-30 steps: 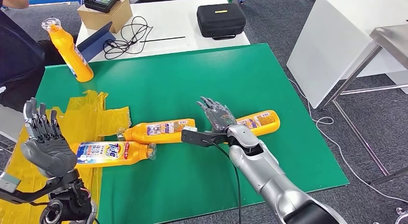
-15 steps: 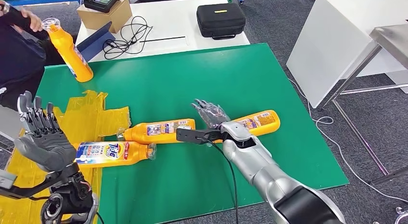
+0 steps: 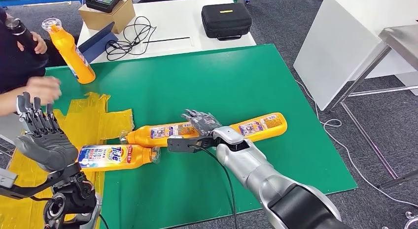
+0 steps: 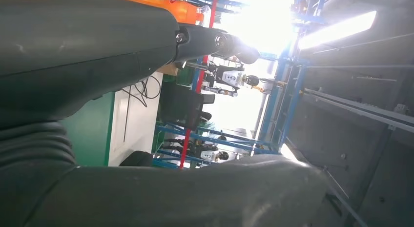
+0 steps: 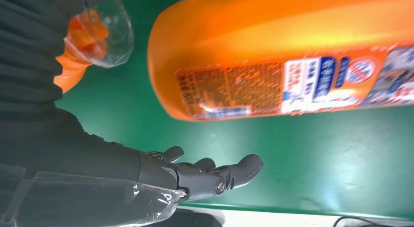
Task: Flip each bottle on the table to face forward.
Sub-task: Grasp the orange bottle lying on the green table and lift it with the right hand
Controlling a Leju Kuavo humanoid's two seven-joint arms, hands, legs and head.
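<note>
right hand (image 3: 199,121), fingers spread and holding nothing, hovers above the middle orange plastic bottle (image 3: 160,133); left hand (image 3: 42,138) open, raised.

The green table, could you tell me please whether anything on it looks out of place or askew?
Three orange bottles lie on their sides: one with the Tide label, one beside the right hand with its back label up, and a third. A crumpled yellow sheet lies at the green table's left edge.
</note>
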